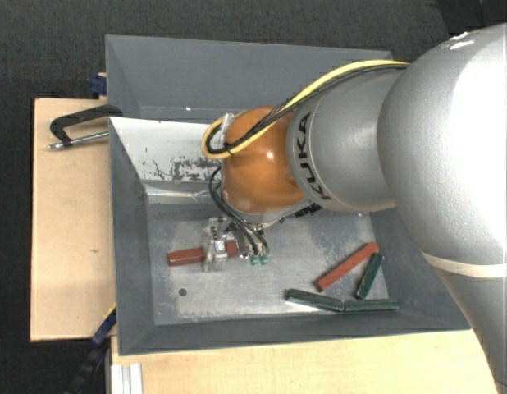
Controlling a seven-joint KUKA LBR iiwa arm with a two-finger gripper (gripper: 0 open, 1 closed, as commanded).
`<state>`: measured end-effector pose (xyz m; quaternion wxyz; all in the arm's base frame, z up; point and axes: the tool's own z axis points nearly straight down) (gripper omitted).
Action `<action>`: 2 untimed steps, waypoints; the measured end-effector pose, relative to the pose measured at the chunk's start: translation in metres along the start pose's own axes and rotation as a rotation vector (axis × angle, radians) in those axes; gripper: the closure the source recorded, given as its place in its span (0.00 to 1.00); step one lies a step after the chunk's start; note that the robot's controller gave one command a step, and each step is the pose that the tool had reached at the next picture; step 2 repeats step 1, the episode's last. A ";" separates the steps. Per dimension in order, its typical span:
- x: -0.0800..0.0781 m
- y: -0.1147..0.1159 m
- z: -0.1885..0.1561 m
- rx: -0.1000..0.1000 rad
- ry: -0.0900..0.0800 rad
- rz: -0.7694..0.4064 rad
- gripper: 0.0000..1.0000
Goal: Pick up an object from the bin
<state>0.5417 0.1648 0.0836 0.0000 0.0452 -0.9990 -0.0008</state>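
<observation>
Beneath the arm [344, 150], a red-brown block [184, 258] lies partly hidden.

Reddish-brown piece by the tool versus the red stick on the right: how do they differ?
The reddish-brown piece lies nearly level, left on the bin floor, its right end at the tool. The red stick lies slanted at the right, apart from the tool, beside dark green sticks. The reddish-brown piece is darker, the red stick brighter. Both are slim bars lying flat.
</observation>
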 end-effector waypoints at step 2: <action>-0.011 0.002 -0.145 -0.001 -0.007 -0.027 1.00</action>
